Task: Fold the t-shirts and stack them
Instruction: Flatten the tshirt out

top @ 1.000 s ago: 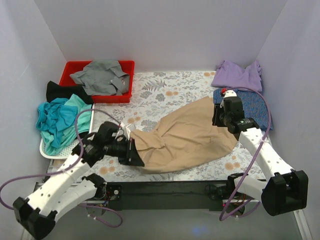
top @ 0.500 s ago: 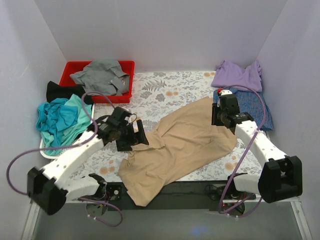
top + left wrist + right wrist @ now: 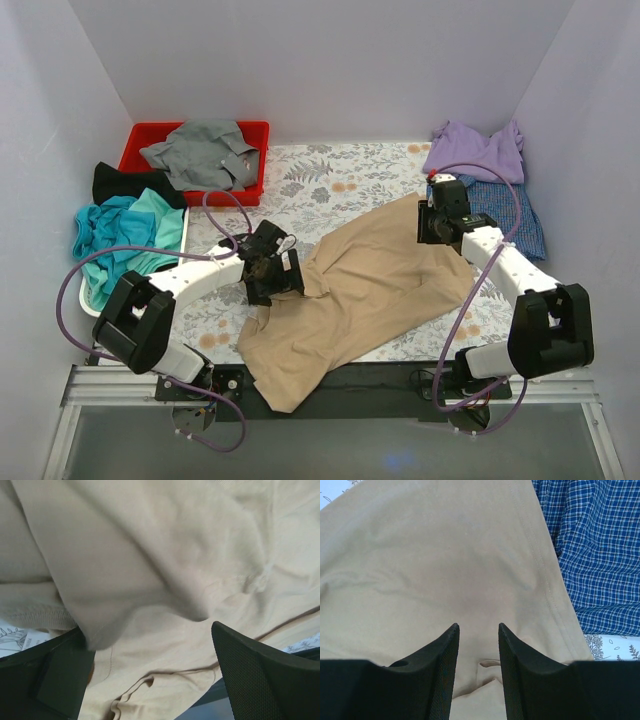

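Observation:
The tan-beige t-shirt lies spread and rumpled across the middle of the flowered table, its near end hanging over the front edge. My left gripper sits at the shirt's left side. It is open, its fingers far apart, with loose tan cloth bunched between and over them. My right gripper stands over the shirt's far right corner. Its jaws stand partly apart above flat tan cloth, pinching nothing. The blue-checked shirt lies just to its right, the lavender one behind it.
A red bin at the back left holds a grey shirt. A black shirt and a teal one are heaped on a white mesh basket at the left. White walls close in on three sides.
My left gripper let go of the tan shirt's edge, opened wide and swung farther in over the table. The freed cloth dropped over the front edge. My right gripper edged back slightly.

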